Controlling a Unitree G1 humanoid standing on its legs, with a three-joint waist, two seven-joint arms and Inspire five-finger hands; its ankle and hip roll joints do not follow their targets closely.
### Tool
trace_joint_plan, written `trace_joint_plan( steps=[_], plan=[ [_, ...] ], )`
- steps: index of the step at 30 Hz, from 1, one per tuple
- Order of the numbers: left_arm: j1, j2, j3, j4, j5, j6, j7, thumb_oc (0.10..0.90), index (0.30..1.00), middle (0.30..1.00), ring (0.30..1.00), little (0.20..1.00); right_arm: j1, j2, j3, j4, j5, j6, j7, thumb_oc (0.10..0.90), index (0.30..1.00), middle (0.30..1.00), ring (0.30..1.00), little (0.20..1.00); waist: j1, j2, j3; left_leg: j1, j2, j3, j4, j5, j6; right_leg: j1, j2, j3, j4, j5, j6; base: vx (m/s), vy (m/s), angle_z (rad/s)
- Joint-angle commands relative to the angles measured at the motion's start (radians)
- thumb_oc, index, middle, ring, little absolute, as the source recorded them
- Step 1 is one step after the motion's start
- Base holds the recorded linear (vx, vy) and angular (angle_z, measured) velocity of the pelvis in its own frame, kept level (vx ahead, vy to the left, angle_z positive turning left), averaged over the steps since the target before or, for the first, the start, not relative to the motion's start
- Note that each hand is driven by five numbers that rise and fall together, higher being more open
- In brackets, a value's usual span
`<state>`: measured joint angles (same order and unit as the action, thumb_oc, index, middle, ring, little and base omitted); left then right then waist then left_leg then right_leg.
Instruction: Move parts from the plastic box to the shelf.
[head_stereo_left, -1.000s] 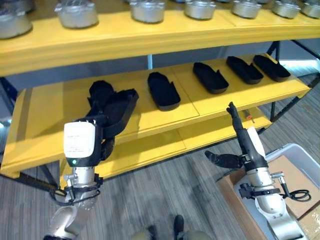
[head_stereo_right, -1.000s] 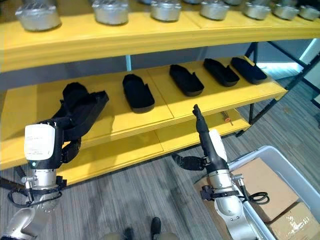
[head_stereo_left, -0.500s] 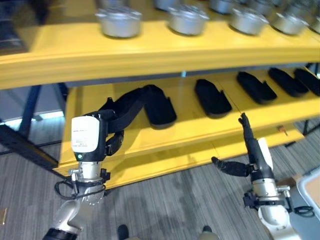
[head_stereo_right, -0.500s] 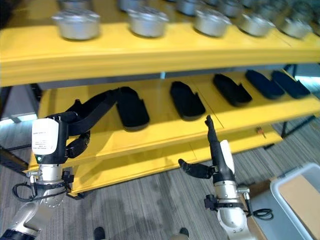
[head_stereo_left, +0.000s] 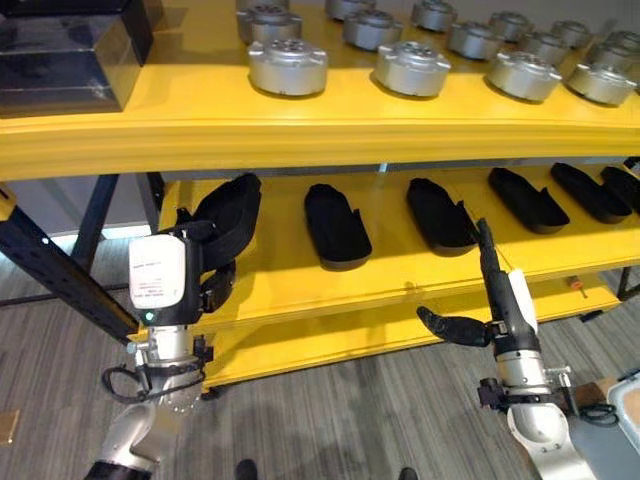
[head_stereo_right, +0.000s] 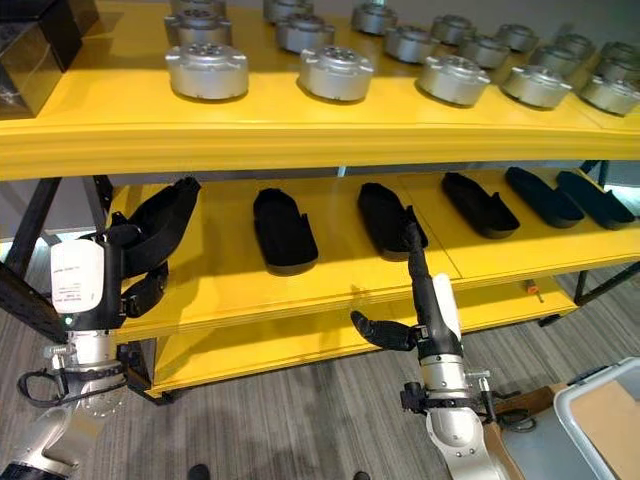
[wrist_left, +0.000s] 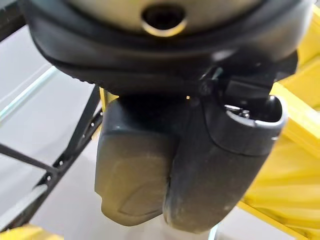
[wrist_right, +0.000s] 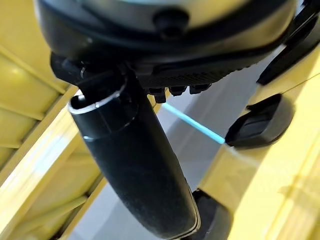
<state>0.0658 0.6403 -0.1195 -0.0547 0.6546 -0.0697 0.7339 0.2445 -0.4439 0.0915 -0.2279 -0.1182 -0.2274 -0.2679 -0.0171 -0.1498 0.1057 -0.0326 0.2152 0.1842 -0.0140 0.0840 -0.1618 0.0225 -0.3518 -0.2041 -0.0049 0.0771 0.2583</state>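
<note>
Five black parts lie in a row along the middle board of a yellow shelf (head_stereo_left: 300, 300), each with its long axis running from front edge to back, while the left robot hand (head_stereo_left: 205, 275) holds a sixth black part (head_stereo_left: 228, 205) over that board's left end. The hand's dark fingers are curled round the part's near end, and the part slants up and back toward the shelf's rear; whether its far end touches the board cannot be told. The nearest resting part (head_stereo_left: 336, 225) sits just right of the held one, the next (head_stereo_left: 440, 214) beyond it, and the rightmost is cut off by the frame. The right robot hand (head_stereo_left: 492, 300) stands before the shelf's front edge, fingers straight and pointing upward, thumb stuck out to the left, holding nothing. Round silver metal discs (head_stereo_left: 288, 65) stand in rows on the top board, beside a dark box (head_stereo_left: 70, 50) at its left end. A white label on the left wrist is too small to read.
</note>
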Motion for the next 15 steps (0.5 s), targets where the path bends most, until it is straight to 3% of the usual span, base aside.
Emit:
trace_joint_plan(
  steps=[1, 4, 9, 15],
  plan=[
    [-0.124, 0.005, 0.058, -0.033, 0.054, 0.013, 0.042, 0.4, 0.3, 0.3, 0.3, 0.3, -0.063, -0.055, -0.059, -0.112, -0.007, -0.069, -0.008, 0.9, 1.0, 1.0, 1.0, 1.0, -0.015, 0.011, -0.045, 0.02, 0.011, 0.036, -0.004, -0.006, 0.06, 0.006, 0.02, 0.02, 0.072, 0.037, -0.027, 0.0, -0.043, -0.03],
    [-0.137, -0.01, 0.052, 0.038, 0.055, 0.051, 0.03, 0.4, 0.3, 0.3, 0.3, 0.3, -0.06, -0.057, -0.062, -0.112, -0.004, -0.063, -0.002, 0.9, 1.0, 1.0, 1.0, 1.0, -0.018, 0.005, -0.035, 0.023, 0.027, 0.045, -0.02, 0.008, 0.052, 0.001, 0.035, 0.018, 0.063, 0.029, -0.031, 0.02, -0.049, -0.06],
    [-0.202, -0.027, 0.13, 0.217, 0.046, 0.188, 0.103, 0.4, 0.3, 0.3, 0.3, 0.3, -0.073, -0.062, -0.047, -0.11, 0.01, -0.063, 0.014, 0.9, 1.0, 1.0, 1.0, 1.0, -0.021, -0.023, -0.024, 0.048, 0.048, 0.077, -0.067, 0.024, 0.04, -0.014, 0.064, 0.03, 0.029, 0.032, -0.031, 0.03, -0.043, -0.11],
    [-0.243, -0.005, 0.158, 0.302, 0.067, 0.255, 0.114, 0.4, 0.3, 0.3, 0.3, 0.3, -0.076, -0.078, -0.035, -0.122, 0.021, -0.063, 0.048, 0.9, 1.0, 1.0, 1.0, 1.0, -0.023, -0.039, 0.0, 0.048, 0.044, 0.088, -0.065, 0.016, 0.041, -0.025, 0.062, 0.04, 0.028, 0.032, -0.029, 0.01, 0.0, -0.08]
  ],
)
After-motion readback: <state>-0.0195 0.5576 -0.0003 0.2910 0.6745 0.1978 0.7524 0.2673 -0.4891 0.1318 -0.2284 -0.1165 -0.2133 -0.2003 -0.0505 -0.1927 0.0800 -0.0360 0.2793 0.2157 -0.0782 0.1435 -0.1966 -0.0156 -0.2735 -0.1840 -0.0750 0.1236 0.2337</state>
